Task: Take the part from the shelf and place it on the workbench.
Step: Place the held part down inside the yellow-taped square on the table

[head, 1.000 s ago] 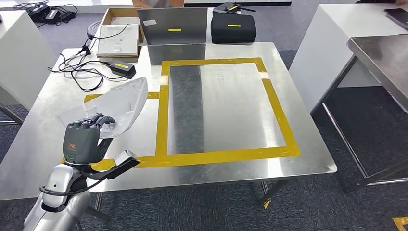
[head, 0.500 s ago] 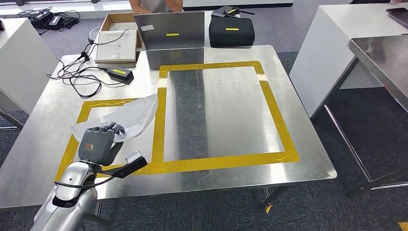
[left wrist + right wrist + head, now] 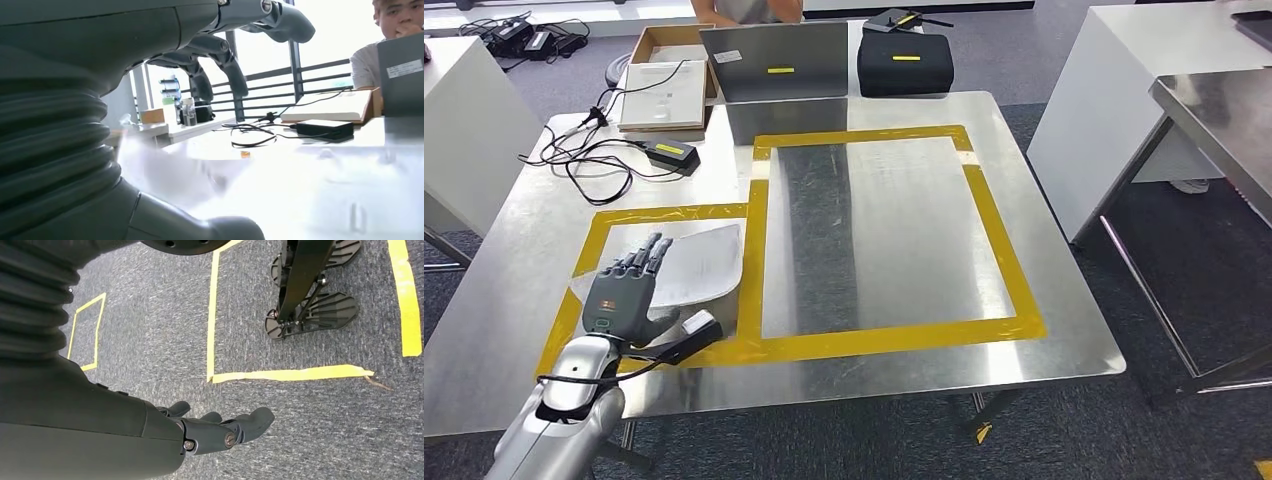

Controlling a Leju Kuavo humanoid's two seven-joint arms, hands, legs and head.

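- On the steel workbench (image 3: pixel 1044 300), the white part (image 3: pixel 699 262) lies flat inside the smaller yellow taped box (image 3: pixel 596 240) at the near-left corner.
- Part's right edge sits just beside the tape strip shared with the large yellow rectangle (image 3: pixel 1004 260).
- Left hand (image 3: pixel 624 290) is over the part's near-left portion, palm down, fingers (image 3: pixel 650 252) stretched out and spread, pointing away from the robot.
- Left hand grips nothing; left wrist view shows the fingers (image 3: pixel 220 55) raised above the white surface (image 3: pixel 300 190) with daylight under them. Whether the palm touches the part, cannot tell.
- Silver left arm (image 3: pixel 564 410) comes in from the lower-left edge; a black-and-white wrist bracket (image 3: pixel 686 336) sticks out over the near tape strip.
- Right hand (image 3: pixel 215 432) hangs over grey carpet with yellow floor tape (image 3: pixel 290 374); fingers loosely extended, slightly bent, holding nothing.
- Far-left table corner: black power brick (image 3: pixel 671 152) with tangled cables (image 3: pixel 584 165).
- Beyond the far edge: cardboard box (image 3: pixel 664 45) with a white slab (image 3: pixel 664 95), an upright grey panel (image 3: pixel 774 62) with a yellow label, a black case (image 3: pixel 906 62).
- A person (image 3: pixel 387 50) sits behind the panel, partly visible in the left wrist view.
- Right of the workbench: white table (image 3: pixel 1114 80) and another steel table (image 3: pixel 1224 110).
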